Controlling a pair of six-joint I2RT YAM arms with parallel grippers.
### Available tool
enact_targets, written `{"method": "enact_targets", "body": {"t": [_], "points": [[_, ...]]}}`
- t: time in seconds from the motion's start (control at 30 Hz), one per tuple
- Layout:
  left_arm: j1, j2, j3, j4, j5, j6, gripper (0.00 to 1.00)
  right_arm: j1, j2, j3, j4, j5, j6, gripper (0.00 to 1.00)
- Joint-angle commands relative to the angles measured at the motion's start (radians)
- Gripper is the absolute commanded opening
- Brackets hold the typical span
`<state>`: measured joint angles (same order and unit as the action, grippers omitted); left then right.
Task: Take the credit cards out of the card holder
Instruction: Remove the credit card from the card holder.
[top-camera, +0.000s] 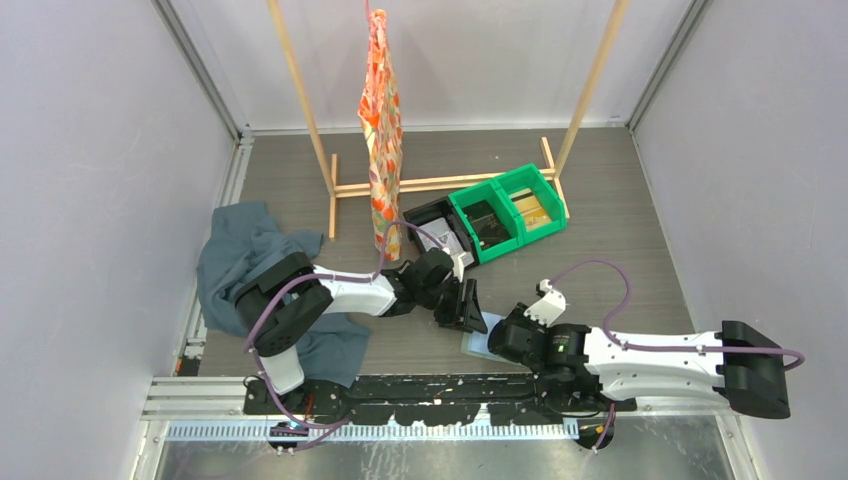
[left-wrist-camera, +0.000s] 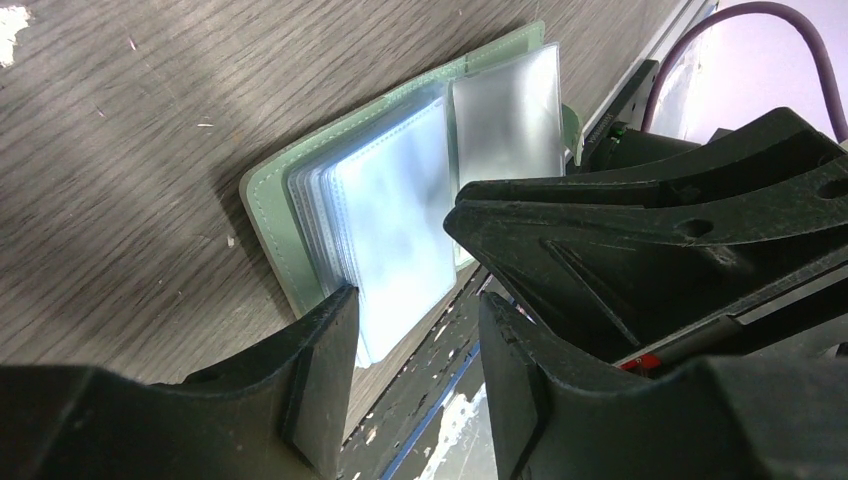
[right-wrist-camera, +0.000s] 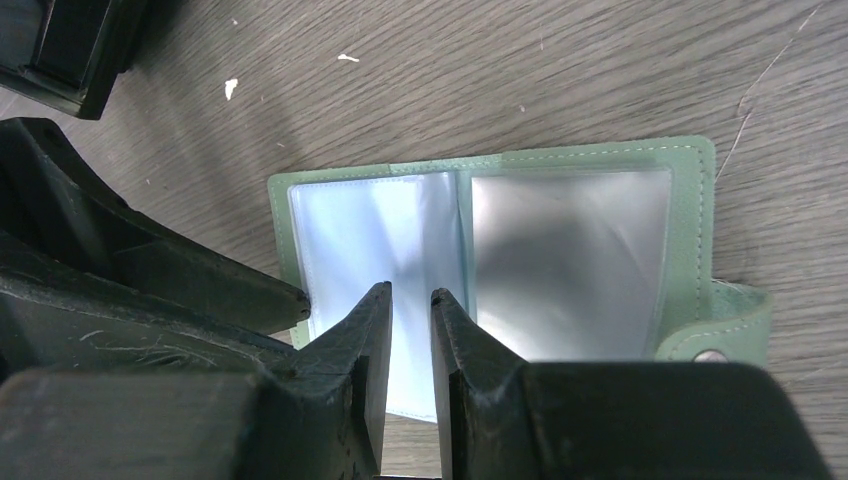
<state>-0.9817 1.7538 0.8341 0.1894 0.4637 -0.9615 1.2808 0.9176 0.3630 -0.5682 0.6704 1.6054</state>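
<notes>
Card holder (right-wrist-camera: 520, 250) is lying open flat on the table (right-wrist-camera: 500, 60), right up by the near edge, with both grippers crowded over it. Green cover is face down, and the clear sleeves (left-wrist-camera: 395, 215) face up, fanned a bit on one side, with the snap tab (right-wrist-camera: 715, 335) sticking out on the other. Left gripper (left-wrist-camera: 415, 300) has its fingers well apart; one tip is right at the edge of the fanned sleeves, a corner of the stack sits in the gap, and it isn't clamping anything. Right gripper (right-wrist-camera: 410, 293) is down over the fold with just a thin slit between its fingers. Honestly can't tell if it's pinching a sleeve or not. Further back there's green bins (top-camera: 510, 210), and a teal cloth (top-camera: 240, 250) heaped off to the left.
</notes>
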Motion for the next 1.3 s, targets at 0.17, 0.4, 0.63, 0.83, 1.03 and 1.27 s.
{"method": "enact_targets", "body": {"t": [0.17, 0.4, 0.63, 0.83, 1.03, 1.27], "points": [[-0.005, -0.055, -0.001, -0.008, 0.0, 0.024, 0.49, -0.003, -0.071, 0.02, -0.054, 0.041, 0.025, 0.26], [-0.004, -0.068, -0.006, -0.018, -0.01, 0.029, 0.49, -0.004, -0.172, 0.0, -0.158, 0.068, 0.067, 0.26], [-0.005, -0.066, -0.01, -0.013, -0.011, 0.028, 0.49, -0.003, -0.224, -0.007, -0.191, 0.074, 0.071, 0.26], [-0.005, -0.069, -0.01, -0.014, -0.014, 0.026, 0.49, -0.004, -0.154, -0.009, -0.121, 0.047, 0.055, 0.27], [-0.004, -0.071, -0.01, -0.018, -0.015, 0.026, 0.49, -0.003, -0.078, -0.036, -0.019, 0.019, 0.039, 0.3], [-0.005, -0.078, -0.009, -0.025, -0.017, 0.028, 0.49, -0.008, -0.07, -0.056, 0.055, 0.002, -0.01, 0.32]]}}
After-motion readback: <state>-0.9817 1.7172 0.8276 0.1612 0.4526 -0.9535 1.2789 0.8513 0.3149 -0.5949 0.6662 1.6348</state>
